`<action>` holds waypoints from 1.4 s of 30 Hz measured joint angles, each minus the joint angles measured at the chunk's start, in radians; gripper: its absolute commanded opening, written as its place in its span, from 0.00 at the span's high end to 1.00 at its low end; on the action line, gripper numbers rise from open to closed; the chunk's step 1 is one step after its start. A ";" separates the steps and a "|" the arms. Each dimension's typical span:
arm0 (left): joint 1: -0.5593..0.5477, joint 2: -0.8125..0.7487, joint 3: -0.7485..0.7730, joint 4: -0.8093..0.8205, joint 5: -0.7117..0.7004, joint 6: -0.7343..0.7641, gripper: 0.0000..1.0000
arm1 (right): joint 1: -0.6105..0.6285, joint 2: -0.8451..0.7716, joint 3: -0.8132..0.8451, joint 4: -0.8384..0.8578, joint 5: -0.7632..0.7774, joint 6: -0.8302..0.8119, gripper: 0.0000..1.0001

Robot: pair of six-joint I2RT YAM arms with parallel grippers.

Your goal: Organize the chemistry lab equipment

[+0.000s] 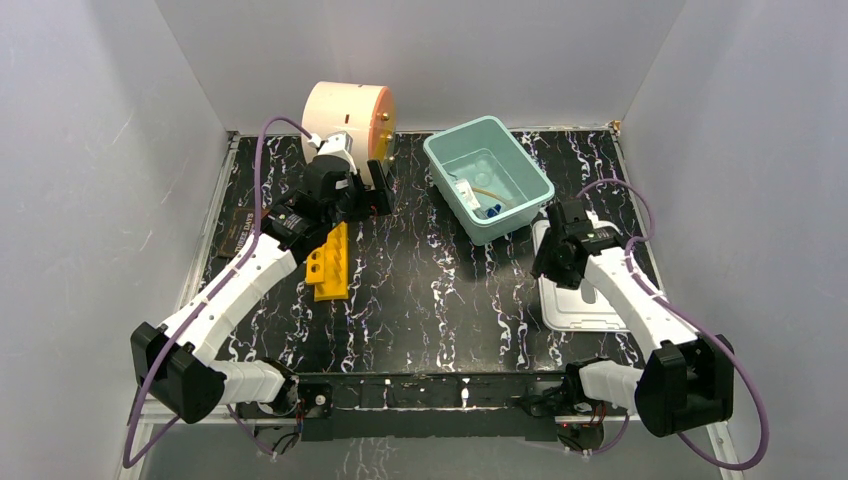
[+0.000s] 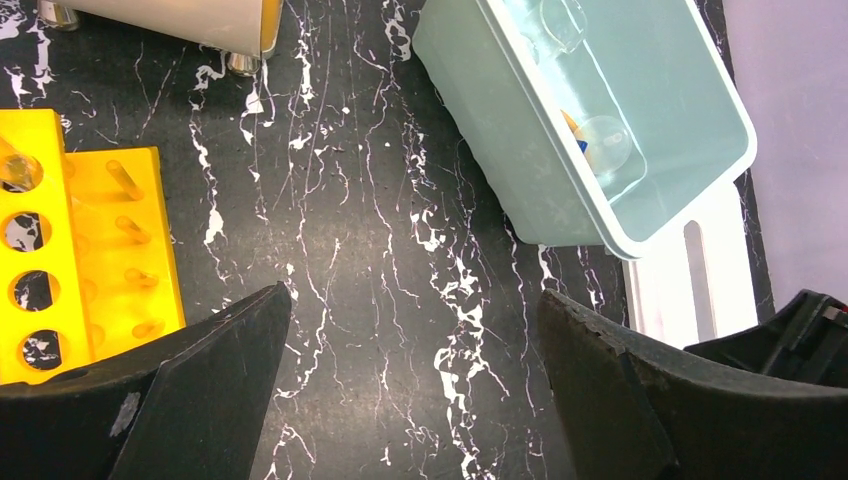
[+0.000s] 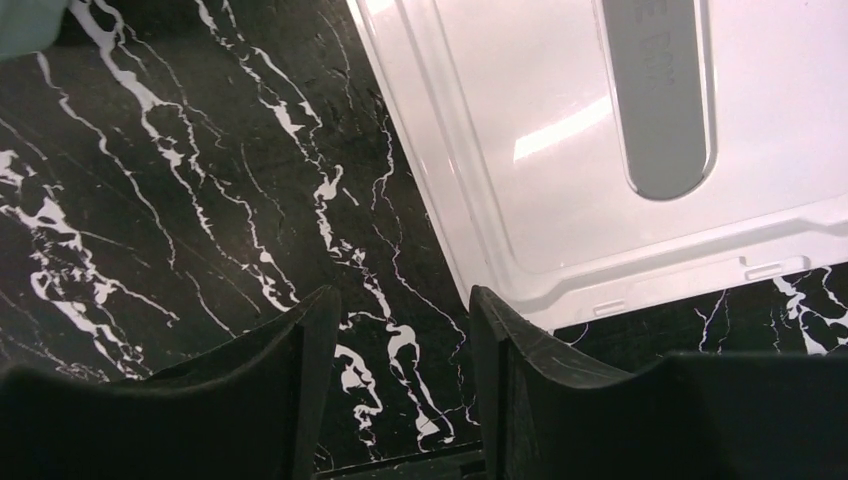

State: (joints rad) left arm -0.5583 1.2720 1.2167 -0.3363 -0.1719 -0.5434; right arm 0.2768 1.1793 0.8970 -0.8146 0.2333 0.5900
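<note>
jaws: slightly apart | table [image 3: 150, 200]: black, white-veined | white lid [image 3: 560, 150]: flat on table, upper right

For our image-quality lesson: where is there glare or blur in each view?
Right wrist: bright glare streak on the white lid. Left wrist: yellow rack and green bin both sharp. Top external: even light, no hard shadows on the table.
</note>
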 measured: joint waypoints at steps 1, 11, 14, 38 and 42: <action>0.000 0.000 0.000 0.000 0.002 0.000 0.07 | 0.000 0.000 -0.015 0.012 0.002 0.008 0.40; 0.000 0.000 0.000 -0.001 -0.002 0.000 0.07 | -0.010 0.136 -0.047 0.184 0.051 -0.055 0.46; 0.000 0.000 0.000 0.000 -0.002 0.000 0.07 | -0.039 0.137 -0.077 0.250 0.034 -0.079 0.52; 0.000 0.001 0.000 0.000 0.008 0.006 0.07 | -0.086 0.248 -0.135 0.354 -0.022 -0.129 0.75; 0.000 0.002 0.000 0.000 0.007 0.007 0.07 | -0.086 0.272 -0.113 0.362 -0.023 -0.130 0.82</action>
State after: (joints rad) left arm -0.5583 1.2743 1.2167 -0.3363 -0.1646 -0.5362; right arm 0.1909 1.4509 0.7841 -0.4522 0.2100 0.4603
